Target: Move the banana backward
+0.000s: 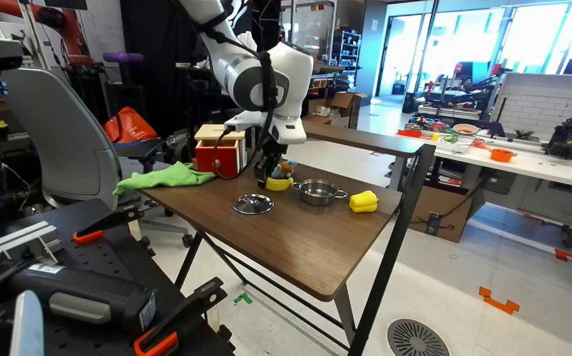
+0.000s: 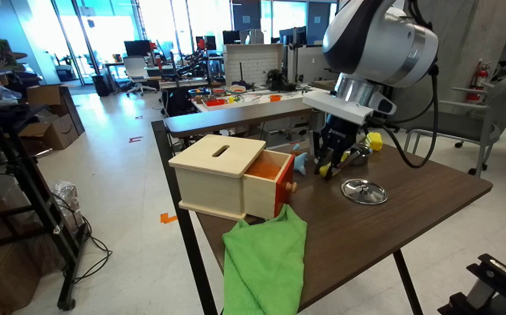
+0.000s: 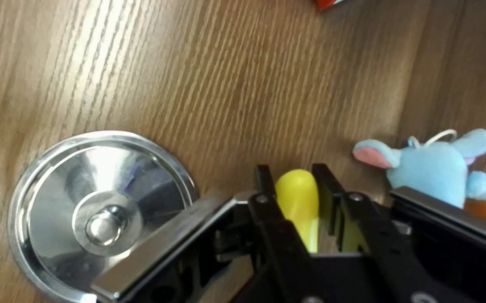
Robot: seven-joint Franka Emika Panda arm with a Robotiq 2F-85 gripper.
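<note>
The banana (image 1: 278, 184) is small, curved and bright yellow. It is at or close to the brown table surface; I cannot tell if it is lifted. My gripper (image 3: 291, 168) points down, with its fingers on both sides of the banana (image 3: 297, 193) near one rounded end. The fingers are close together and the banana fills the gap at their tips, so the gripper looks shut on it. In an exterior view the gripper (image 2: 323, 174) covers part of the banana (image 2: 324, 169). The banana's rear part is hidden by the gripper in the wrist view.
A blue and orange plush toy (image 3: 430, 170) lies close beside the gripper. A metal lid (image 3: 104, 210) lies on the other side. A metal pot (image 1: 318, 193) and yellow pepper (image 1: 363, 201) stand farther along. A wooden box (image 2: 211, 188) with open drawer and a green cloth (image 2: 266, 262) are at one end.
</note>
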